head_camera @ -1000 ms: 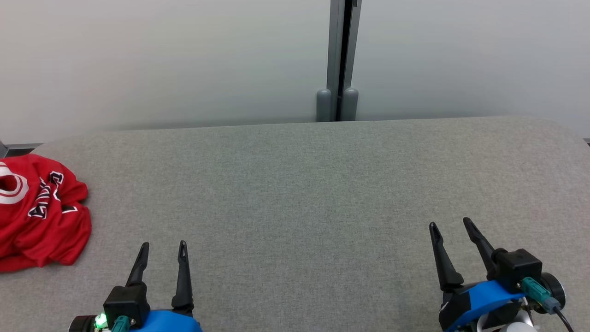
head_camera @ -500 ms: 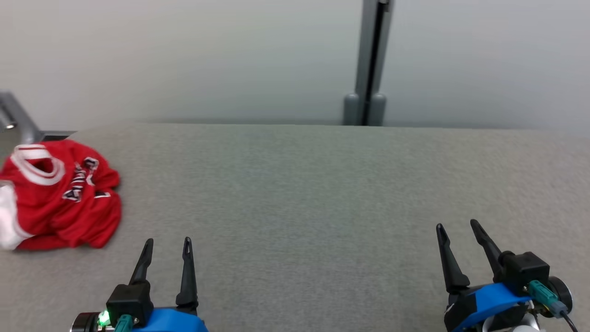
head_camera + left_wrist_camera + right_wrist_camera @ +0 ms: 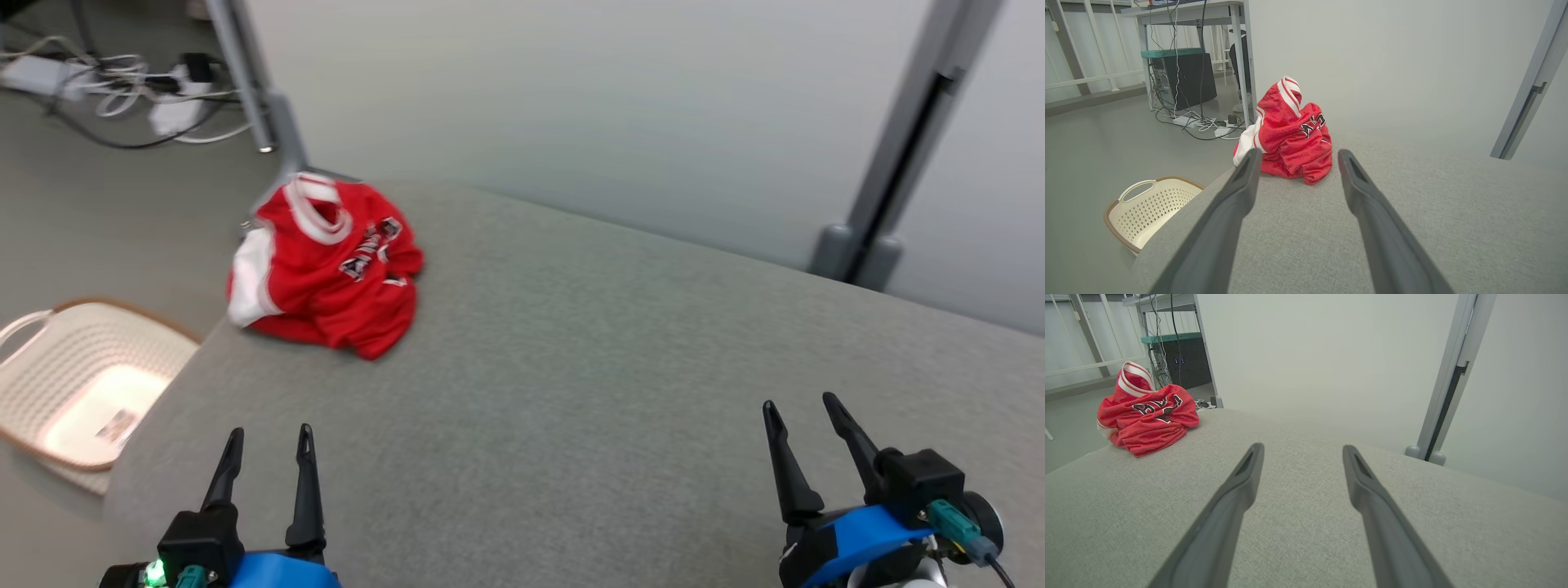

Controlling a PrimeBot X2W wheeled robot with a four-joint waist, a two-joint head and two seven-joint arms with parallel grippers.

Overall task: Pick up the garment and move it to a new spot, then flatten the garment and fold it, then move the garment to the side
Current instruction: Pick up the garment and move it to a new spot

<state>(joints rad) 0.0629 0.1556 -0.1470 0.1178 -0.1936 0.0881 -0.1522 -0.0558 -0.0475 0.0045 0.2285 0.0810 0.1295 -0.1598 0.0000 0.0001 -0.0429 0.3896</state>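
Note:
A crumpled red garment (image 3: 326, 269) with white trim and black lettering lies at the far left corner of the grey padded table (image 3: 588, 367). The left wrist view has the garment (image 3: 1290, 134) straight ahead beyond the fingers, and the right wrist view has the garment (image 3: 1147, 412) at its upper left. My left gripper (image 3: 269, 441) stands open at the table's near left edge, well short of the garment. My right gripper (image 3: 800, 412) is open at the near right, with nothing between its fingers.
A cream perforated basket (image 3: 82, 384) with a brown rim sits on the floor left of the table. Cables and a power strip (image 3: 122, 82) lie on the floor beyond. A grey post (image 3: 890, 188) stands behind the table by the pale wall.
The camera has turned left, so the garment now sits further right and higher in the head view, and the basket and floor have come into sight. Both grippers stay open.

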